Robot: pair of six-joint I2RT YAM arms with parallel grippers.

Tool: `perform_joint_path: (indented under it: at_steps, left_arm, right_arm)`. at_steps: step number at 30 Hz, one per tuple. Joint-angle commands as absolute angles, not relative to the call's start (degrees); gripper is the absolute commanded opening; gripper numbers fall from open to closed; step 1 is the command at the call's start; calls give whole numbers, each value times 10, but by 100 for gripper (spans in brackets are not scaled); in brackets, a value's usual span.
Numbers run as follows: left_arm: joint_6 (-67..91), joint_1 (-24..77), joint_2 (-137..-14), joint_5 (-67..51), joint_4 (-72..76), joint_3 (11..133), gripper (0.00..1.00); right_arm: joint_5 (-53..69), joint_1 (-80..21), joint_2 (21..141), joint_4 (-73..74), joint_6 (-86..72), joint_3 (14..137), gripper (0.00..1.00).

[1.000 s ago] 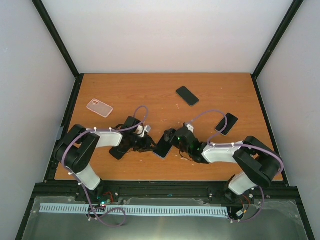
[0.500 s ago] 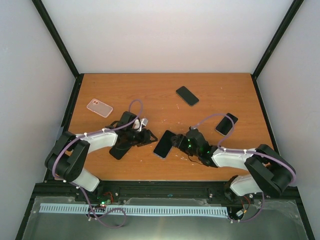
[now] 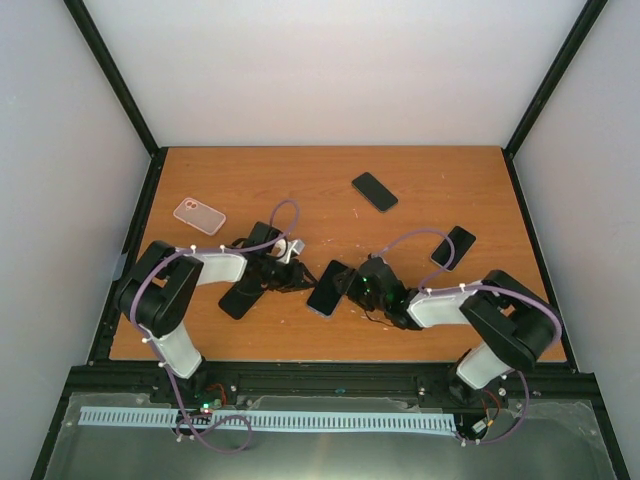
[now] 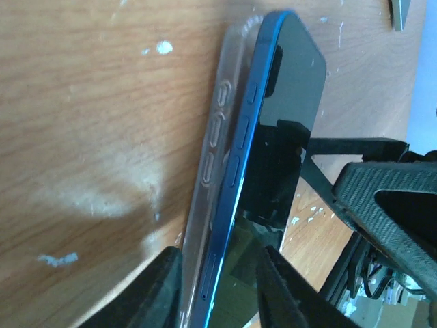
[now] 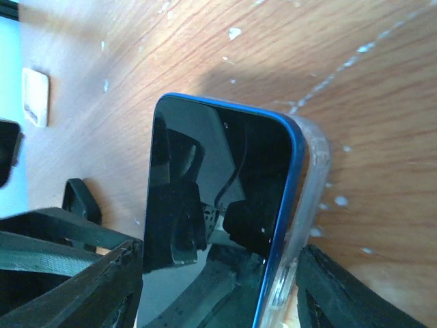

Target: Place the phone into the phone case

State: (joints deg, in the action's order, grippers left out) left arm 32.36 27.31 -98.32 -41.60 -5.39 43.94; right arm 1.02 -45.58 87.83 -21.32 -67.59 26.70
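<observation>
Left fingers pinch the blue phone tilted in the clear case; right fingers straddle both, grip unclear.

L fingers pinched, R fingers wider; wrists low, inward.

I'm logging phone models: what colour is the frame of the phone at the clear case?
The phone's frame is blue; clearest in the left wrist view.

The phone sits on the phone case, left fingers at its left, right fingers at its right.
</observation>
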Motion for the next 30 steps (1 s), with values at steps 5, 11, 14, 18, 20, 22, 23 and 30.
perform_joint_path:
  at_steps: [5,11,14,18,20,22,23,30]
  left_arm:
    - [321,272,-980,-438,-20,405,19]
    - [315,272,-975,-429,-35,403,13]
    - [324,272,-969,-427,-35,397,15]
    - [340,272,-959,-433,-22,386,20]
    - [339,272,-956,-433,-22,386,23]
    - [336,272,-955,-431,-27,388,24]
    - [335,272,-955,-429,-28,389,25]
    - [337,272,-955,-432,-25,385,25]
  right_arm:
    - [56,-463,941,-381,-670,252,62]
    - [88,-462,937,-467,-656,248,63]
    - [102,-461,931,-484,-648,255,64]
    - [127,-461,926,-476,-643,275,65]
    - [136,-462,926,-466,-645,282,65]
    - [142,-462,930,-466,-648,282,65]
    - [144,-462,934,-468,-650,281,65]
    - [166,-462,963,-507,-676,265,65]
